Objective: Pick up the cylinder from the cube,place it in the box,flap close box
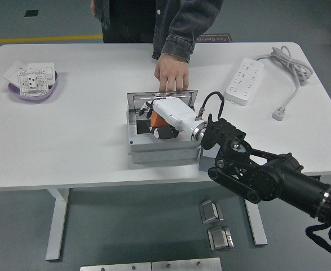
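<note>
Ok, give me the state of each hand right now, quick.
Left hand: not in view.
Right hand: closed on the orange cylinder, over the open grey box.
Person's hand: resting on the box's raised lid, holding nothing.

I see a white hand [166, 113] on a black arm [266, 175], something orange [157, 120] under it, maybe the cylinder, a grey box [162, 149], a white table [86, 135], and a purple bowl [32, 90].
</note>
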### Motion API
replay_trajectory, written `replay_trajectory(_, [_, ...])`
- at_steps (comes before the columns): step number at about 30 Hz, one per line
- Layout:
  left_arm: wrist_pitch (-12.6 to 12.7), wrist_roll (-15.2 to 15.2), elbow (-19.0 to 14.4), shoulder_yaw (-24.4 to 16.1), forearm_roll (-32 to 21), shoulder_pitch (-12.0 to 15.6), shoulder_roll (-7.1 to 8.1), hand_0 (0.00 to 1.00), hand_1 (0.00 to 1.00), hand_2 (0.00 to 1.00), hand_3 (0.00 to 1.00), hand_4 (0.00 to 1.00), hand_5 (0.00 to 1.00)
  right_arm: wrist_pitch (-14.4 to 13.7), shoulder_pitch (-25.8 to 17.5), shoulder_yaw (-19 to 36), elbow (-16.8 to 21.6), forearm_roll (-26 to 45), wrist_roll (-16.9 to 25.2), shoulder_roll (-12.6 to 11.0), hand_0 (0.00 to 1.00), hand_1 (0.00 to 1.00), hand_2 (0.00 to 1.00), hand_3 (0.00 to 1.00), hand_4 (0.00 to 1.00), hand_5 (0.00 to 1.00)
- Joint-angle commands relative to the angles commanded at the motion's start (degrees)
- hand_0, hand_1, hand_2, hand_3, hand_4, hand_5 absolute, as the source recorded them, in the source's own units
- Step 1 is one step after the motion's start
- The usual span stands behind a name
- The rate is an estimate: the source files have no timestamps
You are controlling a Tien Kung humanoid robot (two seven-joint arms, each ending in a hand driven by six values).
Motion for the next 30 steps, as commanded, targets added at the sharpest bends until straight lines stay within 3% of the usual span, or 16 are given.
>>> replay_trajectory(1, [0.0, 0.0, 0.0, 0.0, 0.0, 0.0, -0.02, 0.674, 0.683, 0.603, 0.722, 0.523, 0.055, -0.1, 0.0, 0.0, 0.0, 0.0, 0.0, 0.0, 0.493, 0.532, 0.651, 0.790, 0.788, 0.159])
replay_trajectory(2, [0.0, -0.1, 0.0, 0.0, 0.0, 0.0, -0.03, 0.673, 0.683, 0.598, 0.718, 0.517, 0.055, -0.2, -0.1, 0.0, 0.1, 0.0, 0.1, -0.1, 0.574, 0.577, 0.666, 0.827, 0.896, 0.253])
replay_trajectory(12, [-0.1, -0.2, 0.0, 0.3, -0.2, 0.3, -0.39, 0.673, 0.683, 0.599, 0.715, 0.513, 0.056, -1.4, -1.0, 0.7, 2.7, 2.1, 0.2, -1.6, 0.587, 0.578, 0.668, 0.828, 0.921, 0.277])
replay_trajectory(25, [0.0, -0.4, 0.0, 1.2, -1.4, 1.2, -0.76, 0.672, 0.683, 0.594, 0.706, 0.493, 0.047, -1.4, -1.5, 2.3, 14.7, 19.8, 3.6, -12.3, 0.581, 0.551, 0.659, 0.790, 0.884, 0.289])
replay_trajectory(26, [0.0, -0.4, 0.0, 1.0, -1.4, 1.2, -0.74, 0.673, 0.683, 0.590, 0.701, 0.476, 0.042, -1.1, -1.3, 2.4, 15.7, 21.5, 3.7, -13.1, 0.567, 0.533, 0.652, 0.782, 0.771, 0.204])
replay_trajectory(30, [0.0, -0.3, 0.0, 0.6, -1.3, 1.3, -0.72, 0.673, 0.683, 0.590, 0.701, 0.476, 0.042, 0.0, 0.0, 3.6, 18.2, 26.7, 3.2, -14.9, 0.567, 0.533, 0.652, 0.782, 0.771, 0.204])
